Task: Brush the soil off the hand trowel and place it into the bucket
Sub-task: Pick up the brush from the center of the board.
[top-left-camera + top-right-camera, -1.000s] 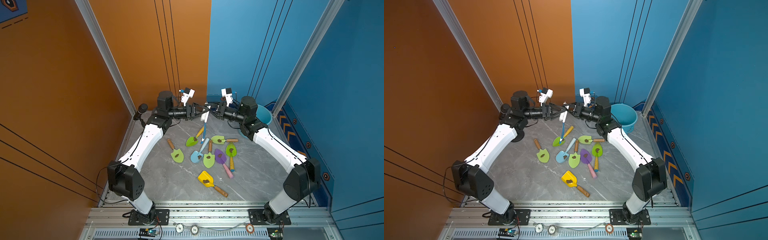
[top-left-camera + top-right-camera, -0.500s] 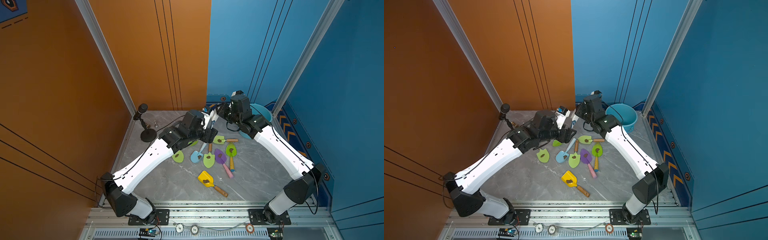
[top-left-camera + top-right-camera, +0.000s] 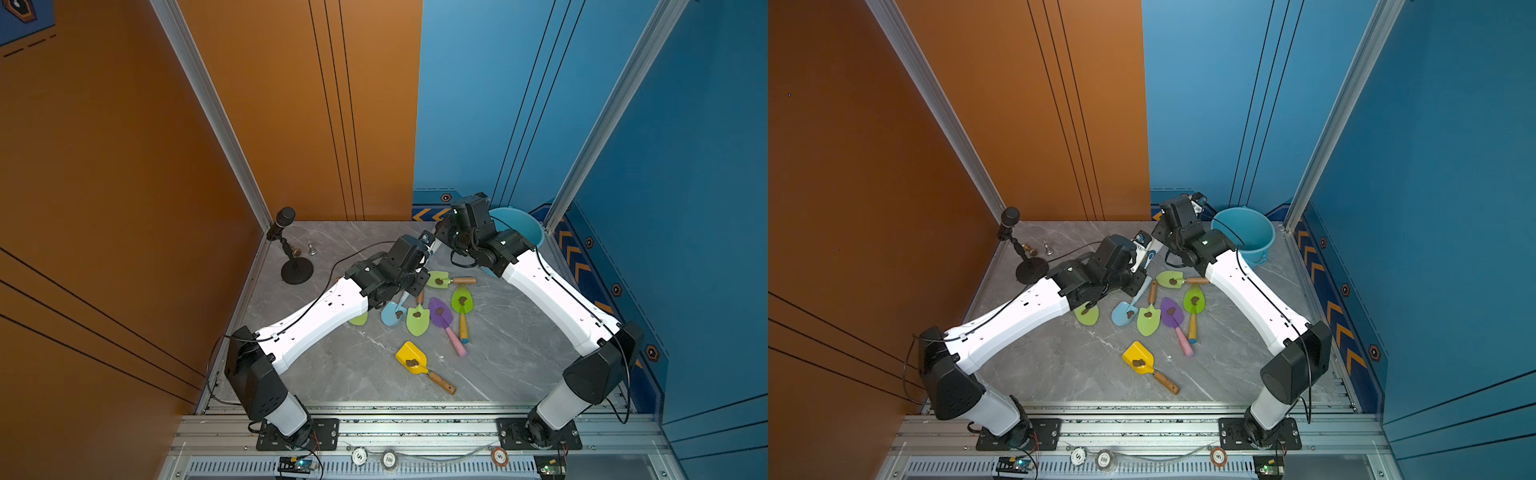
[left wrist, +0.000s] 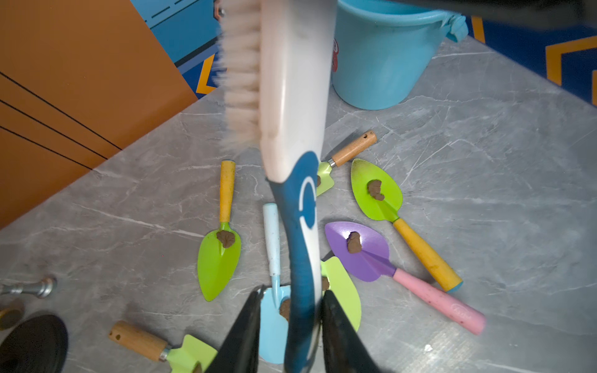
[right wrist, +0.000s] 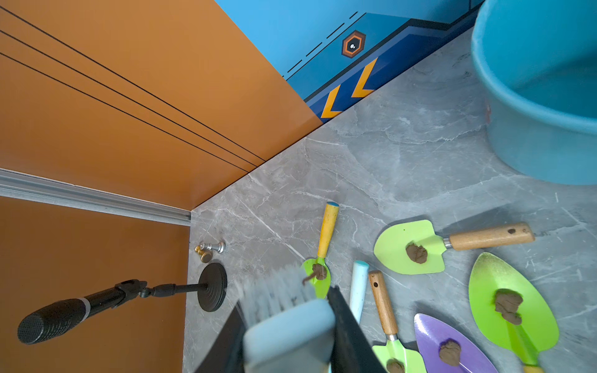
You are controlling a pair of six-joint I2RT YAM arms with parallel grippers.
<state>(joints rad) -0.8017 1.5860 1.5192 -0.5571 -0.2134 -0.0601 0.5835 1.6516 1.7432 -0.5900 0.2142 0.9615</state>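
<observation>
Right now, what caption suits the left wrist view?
Left gripper flanking a brush over trowels dotted with soil, bucket beyond.

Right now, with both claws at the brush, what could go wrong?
The left claw straddles the brush handle with a gap on one side. If the right claw lets go early, the brush may drop. The trowels lie crowded close beneath, so a fall could knock their soil about.

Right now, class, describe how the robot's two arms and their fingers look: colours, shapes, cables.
The left arm and right arm have smooth white tapering shells between bulky black joints. A thin black cable runs clipped along each shell. The fingers are black, flat and wedge-shaped.
</observation>
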